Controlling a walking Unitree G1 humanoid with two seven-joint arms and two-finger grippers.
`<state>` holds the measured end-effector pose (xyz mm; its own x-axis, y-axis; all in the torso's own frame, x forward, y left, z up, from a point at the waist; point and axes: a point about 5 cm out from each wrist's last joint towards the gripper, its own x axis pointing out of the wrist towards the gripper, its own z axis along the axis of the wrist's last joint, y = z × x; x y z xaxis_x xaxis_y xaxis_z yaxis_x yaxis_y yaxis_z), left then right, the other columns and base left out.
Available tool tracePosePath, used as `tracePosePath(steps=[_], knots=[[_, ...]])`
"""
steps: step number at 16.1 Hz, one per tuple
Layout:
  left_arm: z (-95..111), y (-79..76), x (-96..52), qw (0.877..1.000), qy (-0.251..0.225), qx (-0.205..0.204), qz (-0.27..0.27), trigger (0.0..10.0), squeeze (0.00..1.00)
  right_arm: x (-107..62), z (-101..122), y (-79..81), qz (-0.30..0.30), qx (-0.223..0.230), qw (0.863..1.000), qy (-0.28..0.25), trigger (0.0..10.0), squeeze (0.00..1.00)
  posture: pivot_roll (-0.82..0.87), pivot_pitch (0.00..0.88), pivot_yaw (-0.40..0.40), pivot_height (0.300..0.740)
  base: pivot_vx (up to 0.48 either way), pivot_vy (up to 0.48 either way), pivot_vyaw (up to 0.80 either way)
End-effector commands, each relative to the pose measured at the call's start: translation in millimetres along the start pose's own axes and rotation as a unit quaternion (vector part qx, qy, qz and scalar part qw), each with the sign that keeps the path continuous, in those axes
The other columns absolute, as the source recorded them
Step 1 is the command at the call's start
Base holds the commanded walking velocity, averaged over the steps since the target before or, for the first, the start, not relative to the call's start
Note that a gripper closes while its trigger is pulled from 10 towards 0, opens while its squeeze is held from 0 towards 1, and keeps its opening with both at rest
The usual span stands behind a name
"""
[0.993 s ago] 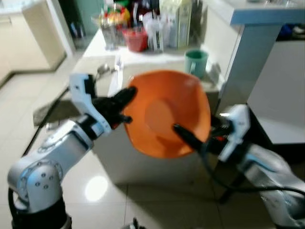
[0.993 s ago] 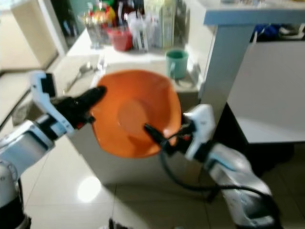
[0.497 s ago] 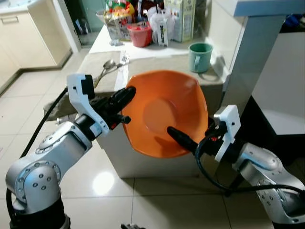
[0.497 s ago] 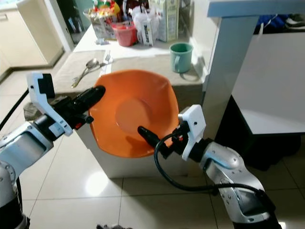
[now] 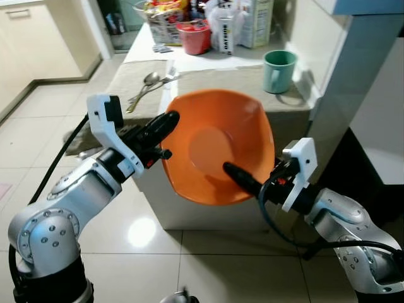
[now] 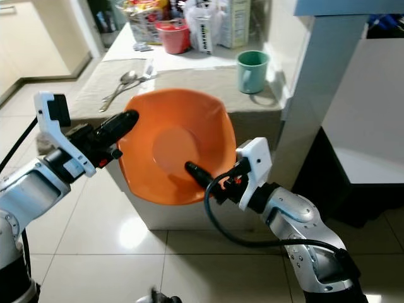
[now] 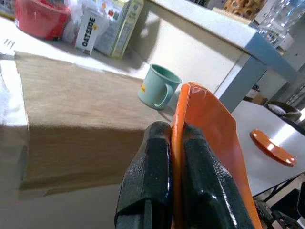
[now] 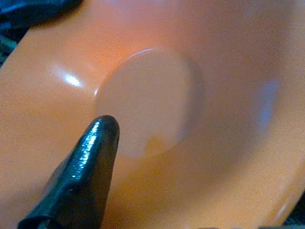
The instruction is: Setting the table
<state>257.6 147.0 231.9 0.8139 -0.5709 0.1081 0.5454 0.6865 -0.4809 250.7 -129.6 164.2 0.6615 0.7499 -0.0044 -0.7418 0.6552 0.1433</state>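
We hold the orange bowl (image 5: pixel 218 148) tilted in the air just before the desk (image 5: pixel 208 85), nearer us than the green mug (image 5: pixel 278 71). Our left pincer (image 7: pixel 172 143) clamps its rim; our right pincer (image 5: pixel 235 173) grips the opposite rim, one finger inside.

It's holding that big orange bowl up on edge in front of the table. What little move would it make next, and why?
Probably tip the orange bowl flat and carry it forward over the tan mat. The left end effector pinches its rim, the right end effector grips the lower edge, and the bowl hangs tilted before the table, not yet over it. A spoon and green mug already sit there.
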Motion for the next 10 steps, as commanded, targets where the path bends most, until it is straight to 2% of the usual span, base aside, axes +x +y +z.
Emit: tracePosePath(steps=[1,4,10], knots=[[8.0,-12.1,3.4,0.998,-0.021,-0.017,-0.05,0.0,0.0,3.0,-3.7,3.4,0.008,0.02,1.0,0.008,0.0,0.0,-0.17,0.017,0.12,0.74,0.0,0.0,0.0],[9.4,-13.1,3.8,0.998,-0.027,-0.024,-0.058,0.0,0.0,3.2,-2.0,4.1,0.011,0.031,0.999,0.003,0.0,0.0,-0.17,0.018,0.12,0.74,0.0,0.0,0.0],[0.5,-14.3,3.4,0.998,0.005,0.002,-0.06,0.0,0.0,2.6,-4.6,12.1,0.042,0.016,0.999,0.022,0.0,0.0,-0.17,0.023,0.119,0.74,0.0,0.0,0.0]])
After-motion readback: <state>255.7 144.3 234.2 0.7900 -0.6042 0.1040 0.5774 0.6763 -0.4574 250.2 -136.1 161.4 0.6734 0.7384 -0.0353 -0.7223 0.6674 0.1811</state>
